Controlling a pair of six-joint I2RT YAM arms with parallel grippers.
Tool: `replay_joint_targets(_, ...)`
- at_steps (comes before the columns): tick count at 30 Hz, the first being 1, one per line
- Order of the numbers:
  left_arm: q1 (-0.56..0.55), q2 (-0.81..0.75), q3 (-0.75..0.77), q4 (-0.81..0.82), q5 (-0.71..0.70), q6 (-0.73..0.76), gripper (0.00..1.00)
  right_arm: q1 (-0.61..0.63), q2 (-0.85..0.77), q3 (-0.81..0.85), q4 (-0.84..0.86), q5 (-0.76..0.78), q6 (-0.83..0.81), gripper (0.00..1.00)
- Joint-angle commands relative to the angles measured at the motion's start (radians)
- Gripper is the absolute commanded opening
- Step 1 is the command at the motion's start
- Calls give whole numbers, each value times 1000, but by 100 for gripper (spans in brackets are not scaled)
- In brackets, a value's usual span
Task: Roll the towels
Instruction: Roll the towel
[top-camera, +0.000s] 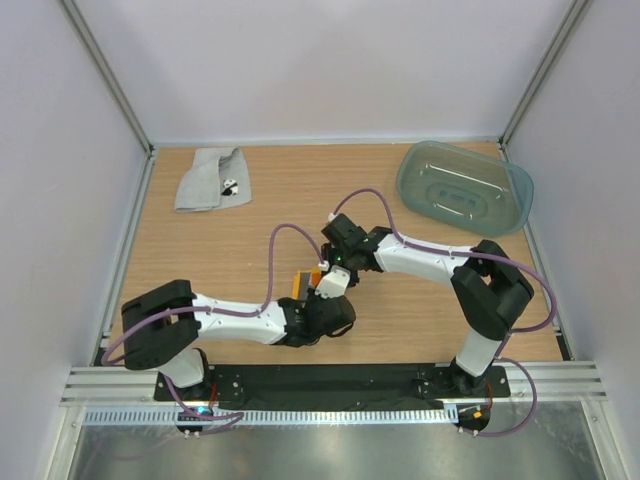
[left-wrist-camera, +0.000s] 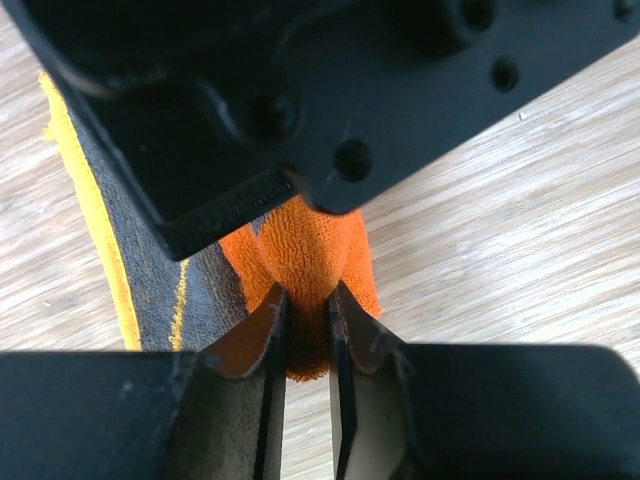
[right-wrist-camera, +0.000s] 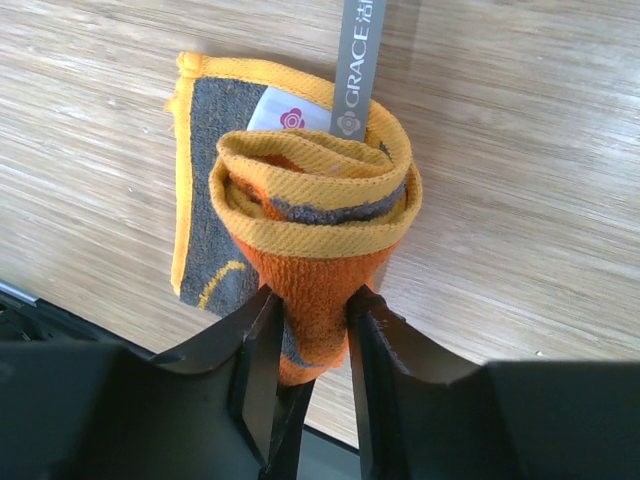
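Observation:
The orange towel (right-wrist-camera: 315, 190), with a dark grey pattern and a yellow hem, is wound into a loose roll with a flat tail lying on the wood. My right gripper (right-wrist-camera: 312, 300) is partly open around the lower part of the roll, both pads touching it. My left gripper (left-wrist-camera: 308, 295) is shut on the orange towel (left-wrist-camera: 305, 245) at its other end, pinching a narrow fold. From above, both grippers meet over the orange towel (top-camera: 301, 283) near the table's middle front. The grey towel (top-camera: 210, 178) lies crumpled at the far left, away from both arms.
A translucent blue-green tub (top-camera: 463, 187) stands upright at the far right. A grey label strip (right-wrist-camera: 358, 70) sticks out of the roll. The right gripper's black body (left-wrist-camera: 300, 100) fills the top of the left wrist view. White walls enclose the table.

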Motion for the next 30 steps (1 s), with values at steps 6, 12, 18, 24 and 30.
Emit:
replay_joint_targets(6, 9, -60, -96, 16, 49, -61, 0, -14, 20, 44, -11, -21, -31, 45)
replay_joint_targets(12, 11, -147, -169, 43, 55, -84, 0, -90, 38, 64, -38, -27, -73, 48)
replay_joint_targets(18, 11, -178, -185, 56, 66, -81, 0, -176, 37, 115, -113, 34, -131, 56)
replay_joint_targets(24, 12, -218, -211, 105, 99, -83, 0, -226, -24, 115, -146, 77, -148, 72)
replay_joint_targets(30, 32, -249, -229, 152, 150, -92, 0, -239, -107, 109, -172, 102, -148, 84)
